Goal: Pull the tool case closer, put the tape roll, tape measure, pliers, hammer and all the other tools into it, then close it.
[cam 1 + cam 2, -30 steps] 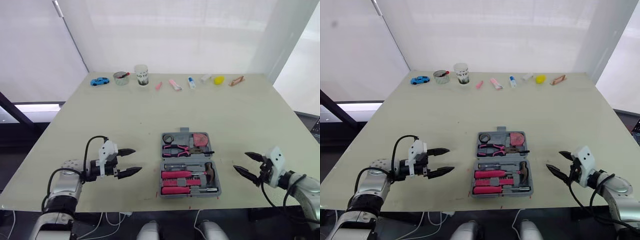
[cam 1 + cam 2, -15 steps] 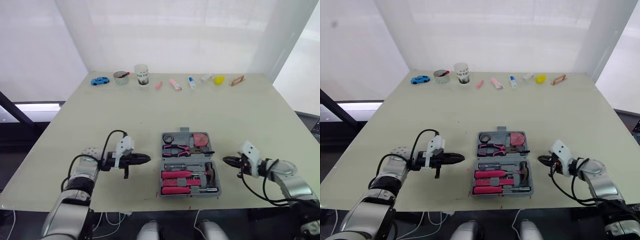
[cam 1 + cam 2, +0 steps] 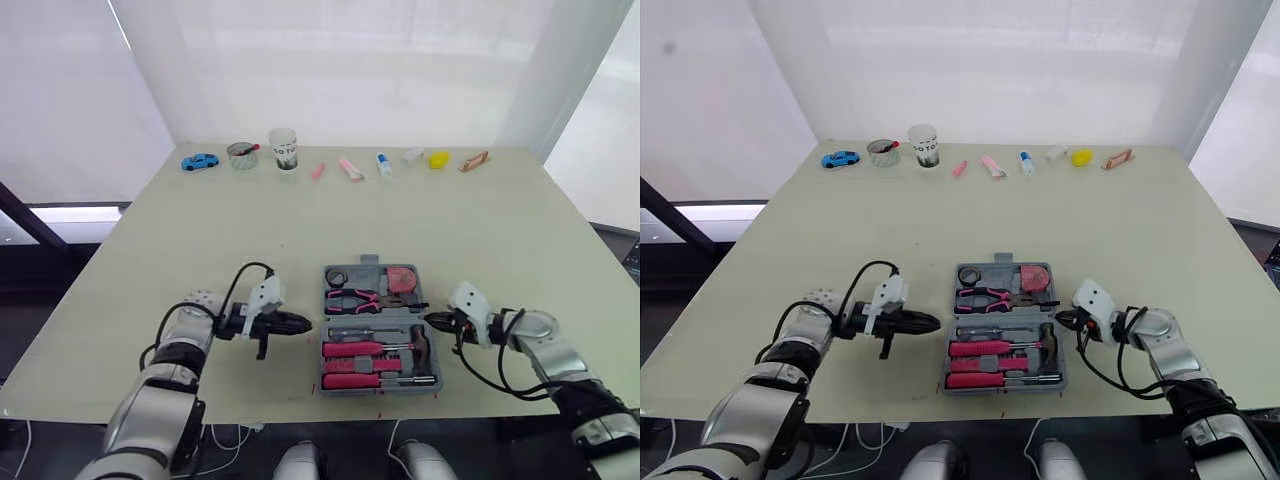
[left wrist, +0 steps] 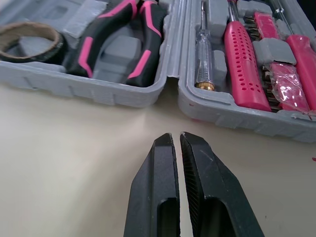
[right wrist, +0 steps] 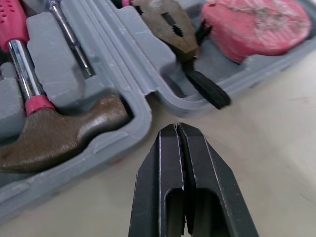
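Left gripper (image 4: 177, 136): black fingers pressed together.
Right gripper (image 5: 177, 127): pressed together too.
Open grey plastic tool case (image 4: 98, 91): between both tips, just beside each.

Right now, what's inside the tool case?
The tool case holds the tape roll, pliers and tape measure in its far half, hammer and screwdrivers in its near half. What lies beneath them is covered.
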You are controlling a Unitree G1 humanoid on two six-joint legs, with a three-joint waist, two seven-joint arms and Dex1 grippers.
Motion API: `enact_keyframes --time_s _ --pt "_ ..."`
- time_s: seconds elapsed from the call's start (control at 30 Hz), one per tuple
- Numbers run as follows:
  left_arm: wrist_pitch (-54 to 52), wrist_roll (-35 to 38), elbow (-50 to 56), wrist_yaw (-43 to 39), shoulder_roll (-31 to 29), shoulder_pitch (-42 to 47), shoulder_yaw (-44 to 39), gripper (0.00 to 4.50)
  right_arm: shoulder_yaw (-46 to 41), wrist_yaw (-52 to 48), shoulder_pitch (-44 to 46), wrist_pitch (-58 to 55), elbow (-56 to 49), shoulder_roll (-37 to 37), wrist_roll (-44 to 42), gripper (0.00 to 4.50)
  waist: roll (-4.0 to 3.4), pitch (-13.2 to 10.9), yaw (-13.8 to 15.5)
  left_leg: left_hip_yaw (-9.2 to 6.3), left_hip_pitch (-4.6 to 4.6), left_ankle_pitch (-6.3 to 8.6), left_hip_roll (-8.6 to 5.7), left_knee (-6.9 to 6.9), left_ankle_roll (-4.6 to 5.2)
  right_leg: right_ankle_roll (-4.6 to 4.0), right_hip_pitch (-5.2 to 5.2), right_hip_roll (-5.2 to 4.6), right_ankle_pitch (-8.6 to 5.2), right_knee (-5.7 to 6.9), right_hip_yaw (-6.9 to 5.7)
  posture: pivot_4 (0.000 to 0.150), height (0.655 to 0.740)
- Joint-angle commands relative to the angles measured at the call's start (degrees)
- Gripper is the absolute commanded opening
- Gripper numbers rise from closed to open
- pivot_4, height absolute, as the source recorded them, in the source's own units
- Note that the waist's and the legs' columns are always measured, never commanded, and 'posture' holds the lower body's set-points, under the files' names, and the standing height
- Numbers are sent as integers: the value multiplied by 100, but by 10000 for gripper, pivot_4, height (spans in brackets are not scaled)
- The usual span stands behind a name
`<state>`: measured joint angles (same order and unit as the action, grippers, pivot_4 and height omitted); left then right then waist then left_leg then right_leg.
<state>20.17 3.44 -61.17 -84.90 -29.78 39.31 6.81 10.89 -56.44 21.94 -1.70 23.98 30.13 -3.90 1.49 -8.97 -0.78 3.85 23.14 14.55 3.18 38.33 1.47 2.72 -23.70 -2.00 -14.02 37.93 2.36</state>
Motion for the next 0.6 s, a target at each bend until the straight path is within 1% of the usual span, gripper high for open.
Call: enact_keyframes --time_s 0.03,0.27,0.6 --pt "101 -62 -61 18 40 165 -30 3164 19 -71 83 154 -16 -52 27 346 0 0 -1 0 0 0 0 0 0 0 0 0 0 0 0 1500 7400" --pt "142 -184 -189 134 148 250 -29 3164 9 -112 112 205 42 -113 71 346 0 0 -14 -1 -1 0 1 0 0 0 0 1 0 1 0 1500 7400" --pt "224 -490 -411 525 340 411 50 3164 20 -103 117 219 43 -172 86 346 0 0 -19 -4 -2 0 1 0 0 0 0 3 0 2 -1 1500 7400"
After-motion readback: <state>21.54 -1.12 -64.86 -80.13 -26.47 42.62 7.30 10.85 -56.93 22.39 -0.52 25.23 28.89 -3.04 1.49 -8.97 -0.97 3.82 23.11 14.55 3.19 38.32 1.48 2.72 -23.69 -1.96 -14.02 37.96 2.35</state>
